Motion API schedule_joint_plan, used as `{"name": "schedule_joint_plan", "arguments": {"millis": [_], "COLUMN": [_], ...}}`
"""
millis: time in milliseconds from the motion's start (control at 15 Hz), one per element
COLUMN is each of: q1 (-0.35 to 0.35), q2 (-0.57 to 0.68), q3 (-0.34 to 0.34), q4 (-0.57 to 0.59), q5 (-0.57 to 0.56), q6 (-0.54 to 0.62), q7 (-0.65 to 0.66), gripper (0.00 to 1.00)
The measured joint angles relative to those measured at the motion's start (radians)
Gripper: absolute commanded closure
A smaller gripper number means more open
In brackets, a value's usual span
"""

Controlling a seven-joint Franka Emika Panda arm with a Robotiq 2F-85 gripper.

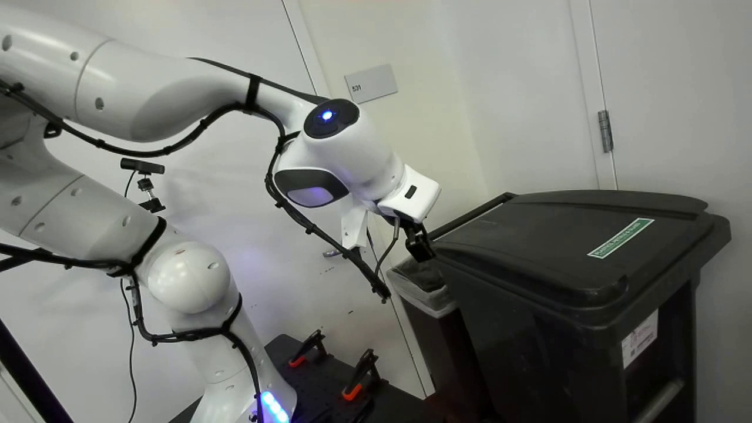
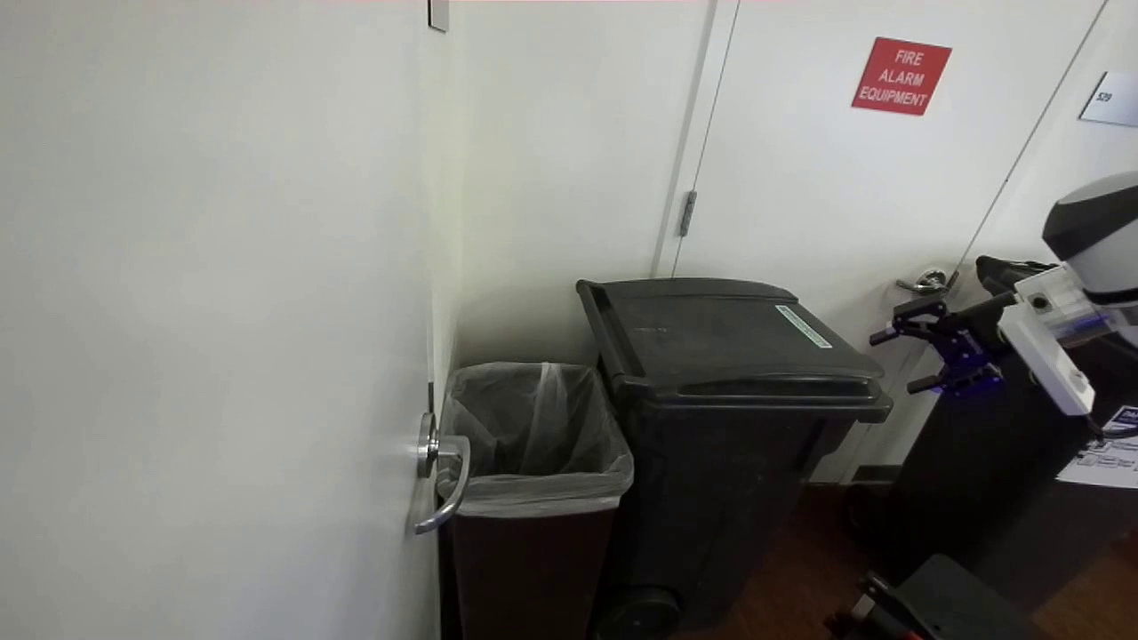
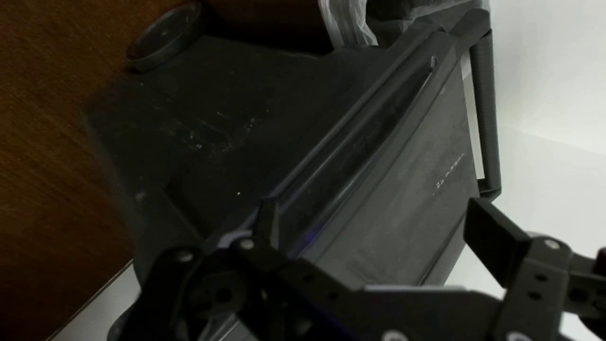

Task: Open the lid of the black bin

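The lid (image 1: 529, 238) lies flat and closed on the black bin (image 1: 529, 352); its green-white sticker shows on top. The lid (image 2: 702, 338) and the black bin (image 2: 702, 498) also show in an exterior view. My gripper (image 2: 900, 362) is open and empty beside the lid's right edge there, apart from it, with its fingers pointing at the lid. In an exterior view my gripper (image 1: 424, 249) overlaps the lid's near left corner. In the wrist view the lid (image 3: 412, 189) and the bin's side (image 3: 227, 109) lie beyond the spread fingers of my gripper (image 3: 372, 213).
A brown trash can (image 2: 533, 551) with a clear liner stands against the bin. A door handle (image 2: 458, 484) sticks out beside it. A further dark bin (image 2: 960, 480) stands behind my gripper. A black table (image 1: 335, 376) with clamps is by the arm's base. White walls stand behind.
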Motion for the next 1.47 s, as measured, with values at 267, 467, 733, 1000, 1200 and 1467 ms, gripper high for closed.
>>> {"name": "schedule_joint_plan", "arguments": {"millis": [267,467,733,1000,1200,1467], "q1": [-0.001,0.020,0.149,0.397,0.598,0.807], "q2": [0.000,0.002,0.010,-0.013,-0.095,-0.305], "q3": [-0.005,-0.075,-0.265,-0.526,-0.701,-0.841], "q4": [0.004,0.013,0.028,0.096,0.169,0.260], "q5": [0.018,0.130,0.335,0.542,0.598,0.558], "q6": [0.004,0.070,0.224,0.403,0.540,0.753], "q7": [0.002,-0.001,-0.055,-0.180,-0.275,-0.370], "gripper": [0.00,0.00,0.00,0.00,0.00,0.00]}}
